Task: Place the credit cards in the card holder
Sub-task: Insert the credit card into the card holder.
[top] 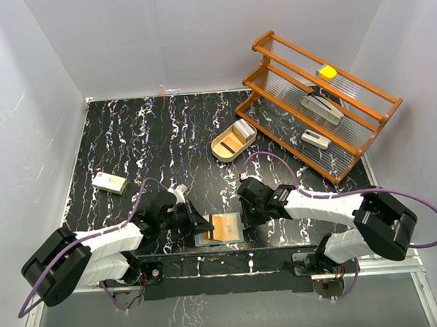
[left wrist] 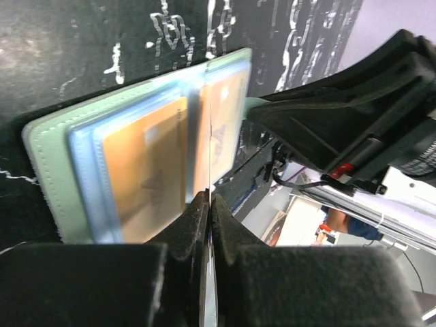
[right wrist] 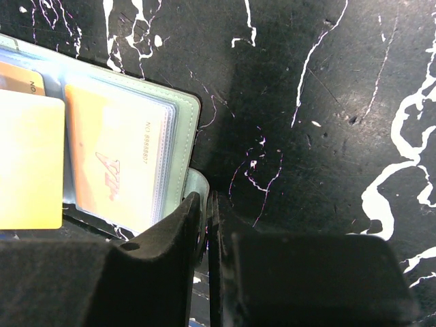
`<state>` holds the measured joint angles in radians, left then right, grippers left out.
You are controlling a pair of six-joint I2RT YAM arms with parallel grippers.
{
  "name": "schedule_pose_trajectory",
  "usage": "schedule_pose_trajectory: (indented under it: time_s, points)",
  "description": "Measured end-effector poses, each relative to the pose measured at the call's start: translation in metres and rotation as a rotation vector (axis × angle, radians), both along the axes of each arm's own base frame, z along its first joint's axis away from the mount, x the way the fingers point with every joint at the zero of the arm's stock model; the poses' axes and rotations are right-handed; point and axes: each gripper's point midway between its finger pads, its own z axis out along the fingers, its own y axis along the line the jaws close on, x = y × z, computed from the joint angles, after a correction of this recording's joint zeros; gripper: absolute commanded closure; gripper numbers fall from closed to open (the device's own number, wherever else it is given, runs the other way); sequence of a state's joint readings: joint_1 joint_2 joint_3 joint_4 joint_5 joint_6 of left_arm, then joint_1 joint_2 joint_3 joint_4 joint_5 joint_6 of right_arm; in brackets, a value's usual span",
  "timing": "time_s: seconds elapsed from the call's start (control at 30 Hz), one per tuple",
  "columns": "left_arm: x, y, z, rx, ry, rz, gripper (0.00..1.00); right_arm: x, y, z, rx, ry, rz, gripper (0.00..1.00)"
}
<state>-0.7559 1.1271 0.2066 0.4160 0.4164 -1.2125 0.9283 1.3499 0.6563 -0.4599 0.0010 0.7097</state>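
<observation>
Black white-veined worktop (top: 129, 139) carries the open teal-green bifold card holder (top: 204, 240) at its near edge, with orange plastic credit cards (top: 223, 225) on it. A push could tear the clear pocket leaf (left wrist: 210, 136) or slide the holder off that edge. Both arms reach low. The left gripper (left wrist: 208, 201) pinches a credit card, and the right gripper (right wrist: 206, 201), jaws almost together, sits at the holder's right edge.

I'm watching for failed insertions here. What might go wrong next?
The credit card in the left fingers may skid over the pocket instead of entering. The card holder lies at the table's near edge, not held by the right fingers; a push might slide it off.
</observation>
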Motion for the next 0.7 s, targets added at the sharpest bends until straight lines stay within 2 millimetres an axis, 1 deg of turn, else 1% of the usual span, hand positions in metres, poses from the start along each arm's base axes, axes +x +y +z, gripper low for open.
schedule_pose_trajectory:
  time_s: [0.2,0.7]
  points:
    - [-0.005,0.005,-0.018,0.058,0.016,-0.028,1.0,0.0,0.0,0.0,0.0,0.0,0.001,0.91]
    - [-0.008,0.005,-0.025,0.052,0.02,-0.042,1.0,0.0,0.0,0.0,0.0,0.0,0.001,0.92]
